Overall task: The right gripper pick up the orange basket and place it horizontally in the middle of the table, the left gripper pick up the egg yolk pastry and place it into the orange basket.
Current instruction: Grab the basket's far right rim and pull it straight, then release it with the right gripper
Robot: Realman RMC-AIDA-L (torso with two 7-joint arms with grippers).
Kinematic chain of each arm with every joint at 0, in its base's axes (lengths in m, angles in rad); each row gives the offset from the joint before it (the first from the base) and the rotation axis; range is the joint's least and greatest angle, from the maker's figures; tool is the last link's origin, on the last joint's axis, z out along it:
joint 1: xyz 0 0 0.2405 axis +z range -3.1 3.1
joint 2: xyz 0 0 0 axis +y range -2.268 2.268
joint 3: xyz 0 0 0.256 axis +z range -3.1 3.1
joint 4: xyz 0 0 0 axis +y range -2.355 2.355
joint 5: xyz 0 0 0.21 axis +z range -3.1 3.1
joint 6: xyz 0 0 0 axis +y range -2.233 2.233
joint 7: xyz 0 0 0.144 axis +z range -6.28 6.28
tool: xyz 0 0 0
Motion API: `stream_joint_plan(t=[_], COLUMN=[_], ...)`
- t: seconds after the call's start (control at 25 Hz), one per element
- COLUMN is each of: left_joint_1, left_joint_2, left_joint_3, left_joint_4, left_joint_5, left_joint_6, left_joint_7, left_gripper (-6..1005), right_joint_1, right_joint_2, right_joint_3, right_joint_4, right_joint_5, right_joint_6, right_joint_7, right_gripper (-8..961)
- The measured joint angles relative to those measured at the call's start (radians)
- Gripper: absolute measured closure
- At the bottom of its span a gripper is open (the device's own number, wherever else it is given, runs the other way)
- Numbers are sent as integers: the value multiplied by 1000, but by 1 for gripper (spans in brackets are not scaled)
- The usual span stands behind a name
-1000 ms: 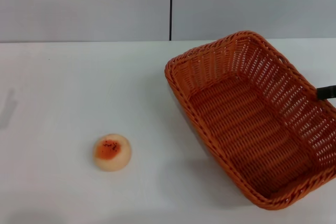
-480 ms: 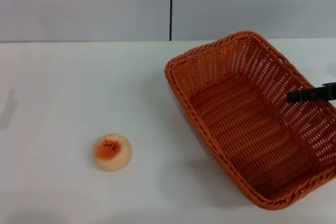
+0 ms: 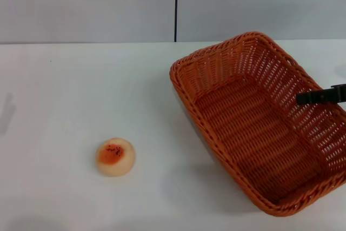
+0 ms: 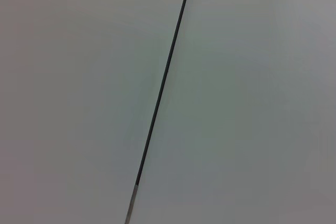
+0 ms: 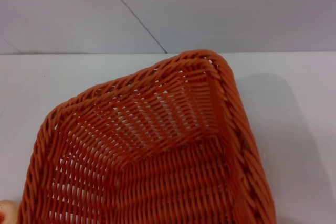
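The orange basket point(image 3: 258, 124) stands on the right half of the white table point(image 3: 75, 90), turned at a slant, with nothing in it. A black tip of my right gripper point(image 3: 318, 97) reaches in from the right edge, above the basket's right wall. The right wrist view looks down into the basket point(image 5: 157, 156) from over a corner of its braided rim. The egg yolk pastry point(image 3: 115, 156) sits on the table at the front left, well apart from the basket; a sliver of the pastry point(image 5: 4, 216) shows in the right wrist view. My left gripper is out of view.
A grey wall point(image 3: 86, 4) with a dark vertical seam point(image 3: 175, 4) rises behind the table. The left wrist view shows only that wall point(image 4: 252, 98) and its seam point(image 4: 160, 93).
The right gripper has pushed in leftward from the right edge, over the basket's right wall, and has held there for the last half second. Basket and pastry have not moved.
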Motion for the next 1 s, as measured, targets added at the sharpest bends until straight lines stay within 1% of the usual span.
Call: stream_joint_plan(t=[0.2,0.4,0.6,0.64,0.68,0.8,0.84,0.88,1.0], left_joint_1=[-6,-6,2,6,12,26,32,39,53], left_joint_2=[0,0,0,1,1,1,2,3,4], left_joint_3=[0,0,0,0,0,0,0,0,0], left_joint_4=[0,0,-1,-2,-4,-8,-9,-10,-11], left_joint_5=[1,2,4,4,6,6,7,7,8], left_joint_6=[0,0,-6,-11,-21,-37,-41,-44,-52], left_joint_7=[0,0,1,2,5,8,8,8,7], left_gripper=[223,226,230,231,231,233,234,235,237], right_joint_1=[0,0,16,28,28,52,72,72,94], right_joint_2=[0,-4,-10,-15,-15,-25,-31,-31,-31], right_joint_3=[0,-22,-72,-102,-102,-143,-151,-151,-152], right_joint_4=[4,-6,-29,-37,-37,-42,-44,-44,-61], right_joint_5=[0,0,0,-1,-1,-1,-1,-1,1], right_joint_6=[11,6,-7,-18,-18,-25,-26,-26,-29], right_joint_7=[-1,-8,-43,-69,-69,-107,-155,-155,-249], right_gripper=[453,697,770,785,783,775,773,770,763])
